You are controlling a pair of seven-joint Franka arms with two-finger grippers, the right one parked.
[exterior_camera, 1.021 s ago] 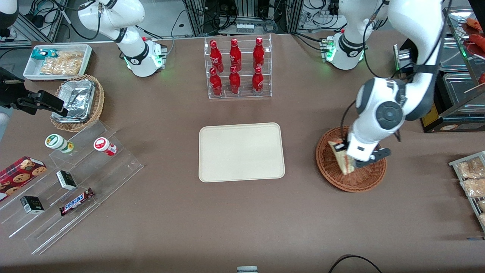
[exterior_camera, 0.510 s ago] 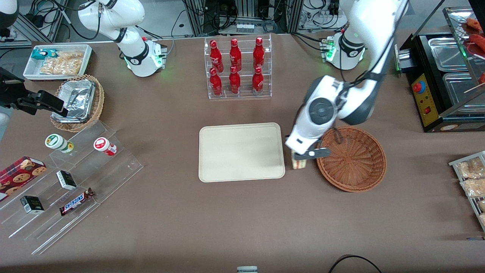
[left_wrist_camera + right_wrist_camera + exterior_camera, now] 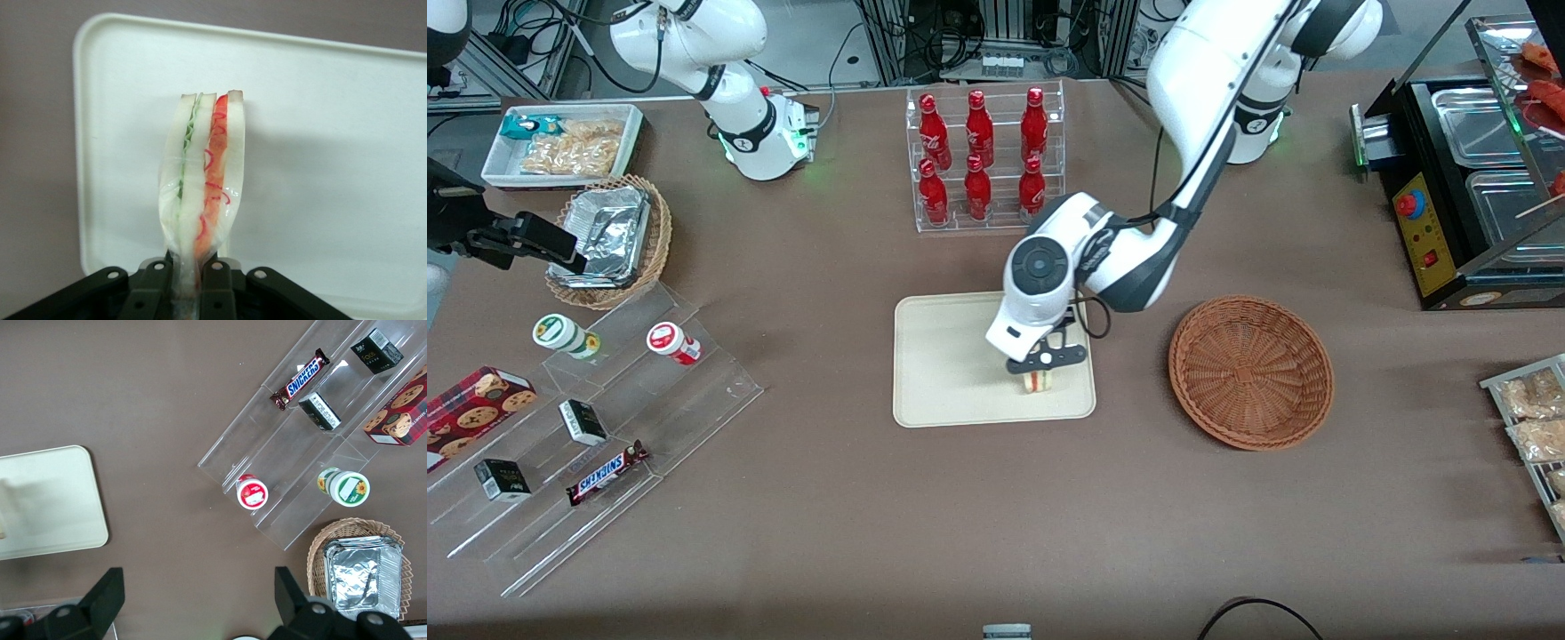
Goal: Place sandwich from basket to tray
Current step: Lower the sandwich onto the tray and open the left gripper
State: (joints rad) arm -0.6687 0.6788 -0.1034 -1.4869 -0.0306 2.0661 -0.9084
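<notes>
Over the tray [image 3: 960, 356]: hand [image 3: 1040, 372] had the sandwich [image 3: 1036, 382], basket [image 3: 1251, 372] sat empty toward the working arm's end of the tabletop.
Hand was closed tight on the sandwich's narrow end, pinched across the bread faces, with the wedge [image 3: 203, 180] hanging over the tray, touchdown unclear. Looked light and soft; plastic wrap likely slick, and it bulged above the pinch. Best held across the flat faces near the tip, with low force.
</notes>
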